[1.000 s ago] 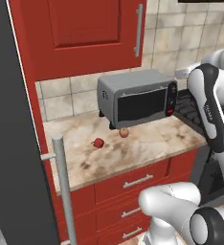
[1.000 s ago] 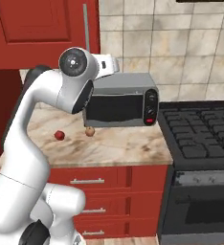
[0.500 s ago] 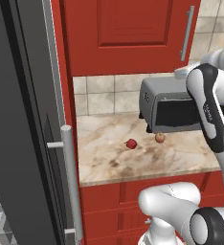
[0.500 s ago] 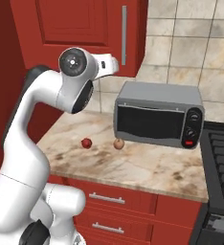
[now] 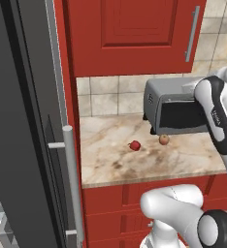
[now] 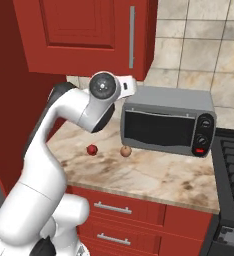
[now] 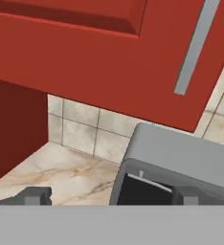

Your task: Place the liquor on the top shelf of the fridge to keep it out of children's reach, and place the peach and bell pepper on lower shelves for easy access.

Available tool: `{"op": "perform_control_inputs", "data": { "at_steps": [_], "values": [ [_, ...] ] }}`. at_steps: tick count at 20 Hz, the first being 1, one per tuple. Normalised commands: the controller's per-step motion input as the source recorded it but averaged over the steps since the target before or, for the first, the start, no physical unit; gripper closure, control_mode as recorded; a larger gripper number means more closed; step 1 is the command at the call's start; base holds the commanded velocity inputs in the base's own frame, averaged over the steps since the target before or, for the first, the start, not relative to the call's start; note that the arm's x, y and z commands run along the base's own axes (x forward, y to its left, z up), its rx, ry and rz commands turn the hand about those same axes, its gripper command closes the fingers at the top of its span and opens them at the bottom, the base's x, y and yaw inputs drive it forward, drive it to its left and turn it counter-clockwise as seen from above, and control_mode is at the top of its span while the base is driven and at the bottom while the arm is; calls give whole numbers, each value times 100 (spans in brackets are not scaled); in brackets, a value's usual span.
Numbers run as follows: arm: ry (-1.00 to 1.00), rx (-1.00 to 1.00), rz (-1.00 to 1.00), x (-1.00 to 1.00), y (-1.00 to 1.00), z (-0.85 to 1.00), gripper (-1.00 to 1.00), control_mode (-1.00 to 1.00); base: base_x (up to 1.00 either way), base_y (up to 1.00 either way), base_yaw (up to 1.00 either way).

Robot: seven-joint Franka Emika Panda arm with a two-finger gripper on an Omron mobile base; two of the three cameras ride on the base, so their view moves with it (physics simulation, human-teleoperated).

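the gripper stands with jaws wide apart before the toaster oven, while the left base view adds the fridge, bell pepper and peach.

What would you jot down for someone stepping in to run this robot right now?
Gripper: open, holding nothing, raised in front of the toaster oven.
Bell pepper and peach: lying apart on the marble counter, the peach just in front of the toaster oven.
Fridge: at the left, door open.
Liquor: no bottle spotted yet.
Done: nothing placed.
Left: liquor to the top shelf of the fridge, peach and pepper lower down.
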Motion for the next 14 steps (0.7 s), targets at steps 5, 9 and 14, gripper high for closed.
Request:
{"op": "perform_control_inputs", "data": {
  "at_steps": [5, 9, 14],
  "values": [
    [2, 0, -22, 29, -21, -59, -100, -100, 0, 0, 0],
    [12, 0, -31, 17, -9, -47, -100, -100, 0, 0, 0],
    [19, 0, -25, 8, -6, -52, -100, -100, 0, 0, 0]
  ]
}}
